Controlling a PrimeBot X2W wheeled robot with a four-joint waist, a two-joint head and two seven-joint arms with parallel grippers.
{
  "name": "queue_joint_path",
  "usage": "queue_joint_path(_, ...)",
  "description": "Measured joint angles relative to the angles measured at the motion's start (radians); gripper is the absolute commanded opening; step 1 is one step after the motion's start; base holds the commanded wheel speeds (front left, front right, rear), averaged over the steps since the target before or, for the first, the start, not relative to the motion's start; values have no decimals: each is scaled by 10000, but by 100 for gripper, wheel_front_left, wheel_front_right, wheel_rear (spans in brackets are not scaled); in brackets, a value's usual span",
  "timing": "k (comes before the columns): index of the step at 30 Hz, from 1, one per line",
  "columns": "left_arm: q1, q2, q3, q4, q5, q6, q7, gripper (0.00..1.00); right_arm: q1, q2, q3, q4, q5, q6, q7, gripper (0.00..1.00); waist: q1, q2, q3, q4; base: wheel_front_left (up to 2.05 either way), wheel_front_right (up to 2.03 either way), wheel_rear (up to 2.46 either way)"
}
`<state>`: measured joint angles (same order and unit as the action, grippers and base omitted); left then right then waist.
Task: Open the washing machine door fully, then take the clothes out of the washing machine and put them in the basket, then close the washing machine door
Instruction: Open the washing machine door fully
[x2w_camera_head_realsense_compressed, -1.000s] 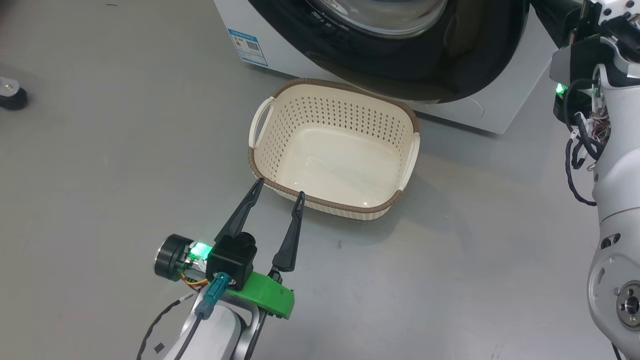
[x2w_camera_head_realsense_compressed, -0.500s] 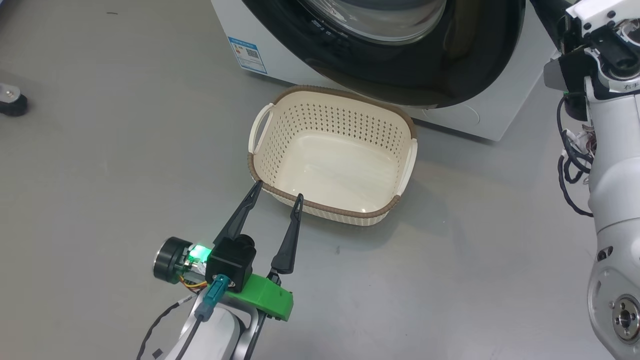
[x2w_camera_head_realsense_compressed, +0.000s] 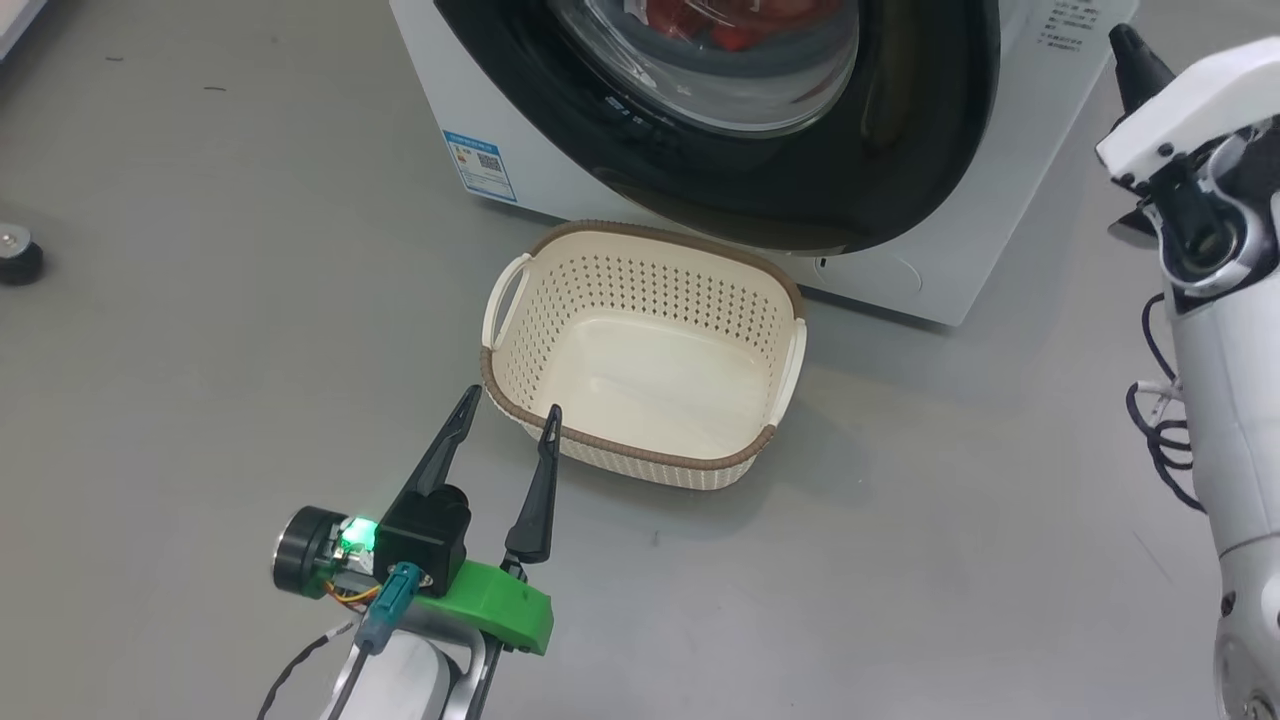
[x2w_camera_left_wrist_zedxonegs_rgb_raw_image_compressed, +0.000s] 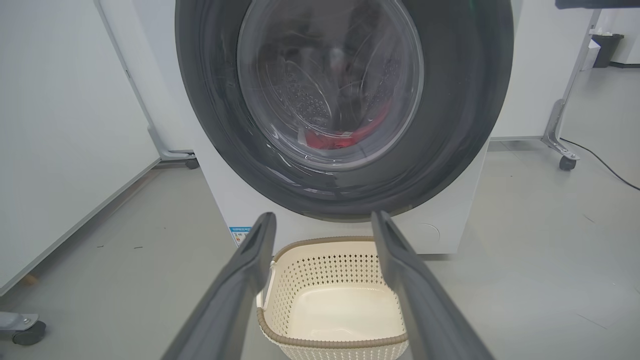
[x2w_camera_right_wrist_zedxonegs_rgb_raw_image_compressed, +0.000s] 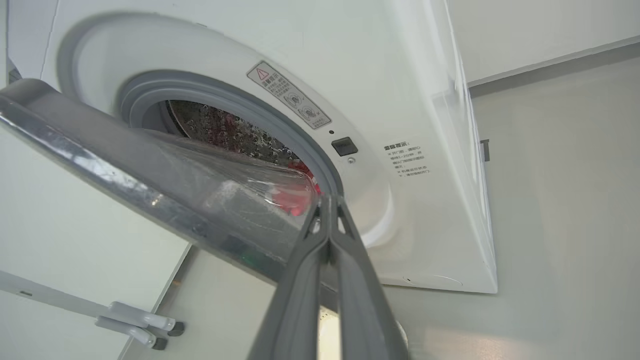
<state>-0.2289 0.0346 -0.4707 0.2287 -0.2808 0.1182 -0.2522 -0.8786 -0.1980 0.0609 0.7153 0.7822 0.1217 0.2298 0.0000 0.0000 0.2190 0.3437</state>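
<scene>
Head view first: the washing machine (x2w_camera_head_realsense_compressed: 1000, 190) stands at the top of my screen, and its door (x2w_camera_head_realsense_compressed: 900, 120) is hinged a little way out from the front. Through the glass bowl I can see the clothes (x2w_camera_head_realsense_compressed: 740, 25), red, lying inside the drum. The basket (x2w_camera_head_realsense_compressed: 650, 290) sits on the grey floor (x2w_camera_head_realsense_compressed: 200, 300) right below the door, with nothing in it, one long side toward the machine. A blue label (x2w_camera_head_realsense_compressed: 480, 165) marks the machine's lower corner, beside the basket's handle.

My left gripper (x2w_camera_head_realsense_compressed: 510, 400) hangs low over the floor, its two fingers spread wide with nothing between them, the tips just short of the basket's near corner. From the left wrist camera those fingers frame the basket, and the door rises above it.

The right gripper (x2w_camera_right_wrist_zedxonegs_rgb_raw_image_compressed: 327, 210) has its fingers pressed together — no gap, nothing pinched. From its wrist camera the tips point into the space between the door's inner side and the grey seal (x2w_camera_right_wrist_zedxonegs_rgb_raw_image_compressed: 280, 115), close to the bulging glass. I cannot tell whether they touch the door. The dark latch slot (x2w_camera_right_wrist_zedxonegs_rgb_raw_image_compressed: 345, 146) lies uncovered on the white front.
</scene>
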Motion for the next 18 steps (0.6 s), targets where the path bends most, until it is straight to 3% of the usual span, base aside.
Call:
queue_joint_path(11, 452, 13, 606, 59, 10, 0, 0, 100, 2155, -90, 1129, -1068, -1448, 2, -1749, 0, 0, 0, -625, -470, 0, 0, 0)
queue_joint_path(18, 469, 77, 1072, 8, 121, 0, 0, 100, 3577, -213, 1225, -1745, -2050, 0, -2934, 0, 0, 0, -944, -908, 0, 0, 0)
